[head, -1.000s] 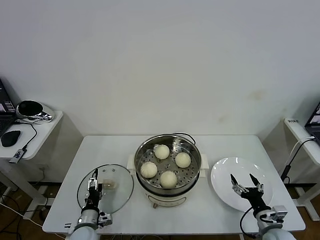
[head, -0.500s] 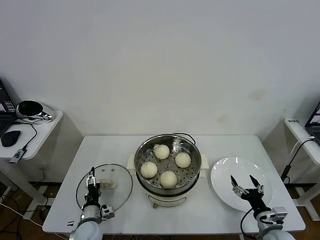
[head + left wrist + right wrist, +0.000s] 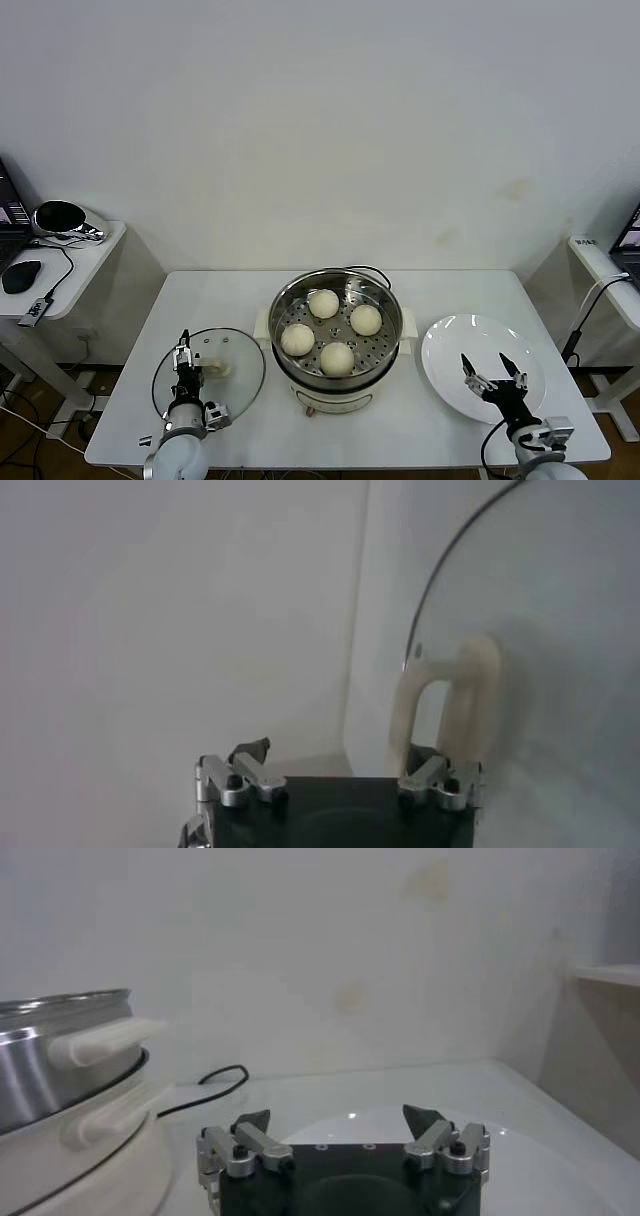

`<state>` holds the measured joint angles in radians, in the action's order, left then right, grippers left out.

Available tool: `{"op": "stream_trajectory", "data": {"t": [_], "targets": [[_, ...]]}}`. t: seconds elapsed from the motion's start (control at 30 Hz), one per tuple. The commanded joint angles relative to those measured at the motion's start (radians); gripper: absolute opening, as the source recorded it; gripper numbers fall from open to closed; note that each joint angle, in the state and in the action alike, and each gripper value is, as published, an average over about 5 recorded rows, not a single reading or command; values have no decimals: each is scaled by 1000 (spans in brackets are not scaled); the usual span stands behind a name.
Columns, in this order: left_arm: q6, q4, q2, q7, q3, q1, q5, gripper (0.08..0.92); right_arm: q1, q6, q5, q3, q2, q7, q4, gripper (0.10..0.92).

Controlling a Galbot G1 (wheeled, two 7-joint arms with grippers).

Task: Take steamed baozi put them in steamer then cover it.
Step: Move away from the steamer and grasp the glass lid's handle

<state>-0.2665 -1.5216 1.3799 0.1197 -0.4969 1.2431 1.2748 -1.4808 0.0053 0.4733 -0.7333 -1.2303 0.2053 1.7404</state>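
Several cream-white baozi [image 3: 337, 357] sit on the perforated tray inside the steel steamer [image 3: 276, 316] at the table's middle. The glass cover [image 3: 238, 388] lies flat on the table left of the steamer, its cream handle [image 3: 214, 366] upward. My left gripper [image 3: 185, 352] is open and low over the cover's left part, just left of the handle. In the left wrist view [image 3: 345, 755] the handle's arch [image 3: 445, 695] stands by one finger and is not between the jaws. My right gripper [image 3: 484, 357] is open and empty above the white plate [image 3: 445, 345].
The steamer's black cable [image 3: 365, 270] loops behind the pot. A side table [image 3: 60, 265] with a mouse and a shiny bowl stands at far left. In the right wrist view the steamer's wall and handle [image 3: 100, 1043] are off to one side and the plate [image 3: 560, 1178] lies below the gripper [image 3: 338, 1116].
My left gripper has moved forward a little away from me and to the left beside the cover's handle. The right gripper has sunk slightly. The baozi and steamer have not moved.
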Motion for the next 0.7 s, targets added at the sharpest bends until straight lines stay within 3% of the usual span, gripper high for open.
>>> {"op": "stream_trajectory", "data": {"t": [0.03,0.2,0.4,0.7], "targets": [[24,39,2,39,-2,-5,-42,820,0,-2,-3,0,-1,1,1,823],[65,70,-4,92,-2,0,-40,747,-4,-1,-2,-6,0,1,2,823],[101,110,-20,155,-1,5,-33,575,-13,-1,-3,-18,3,3,9,823],[102,108,-35,184,10,8,-98,315,-10,-9,-8,-4,-5,1,9,823]]}}
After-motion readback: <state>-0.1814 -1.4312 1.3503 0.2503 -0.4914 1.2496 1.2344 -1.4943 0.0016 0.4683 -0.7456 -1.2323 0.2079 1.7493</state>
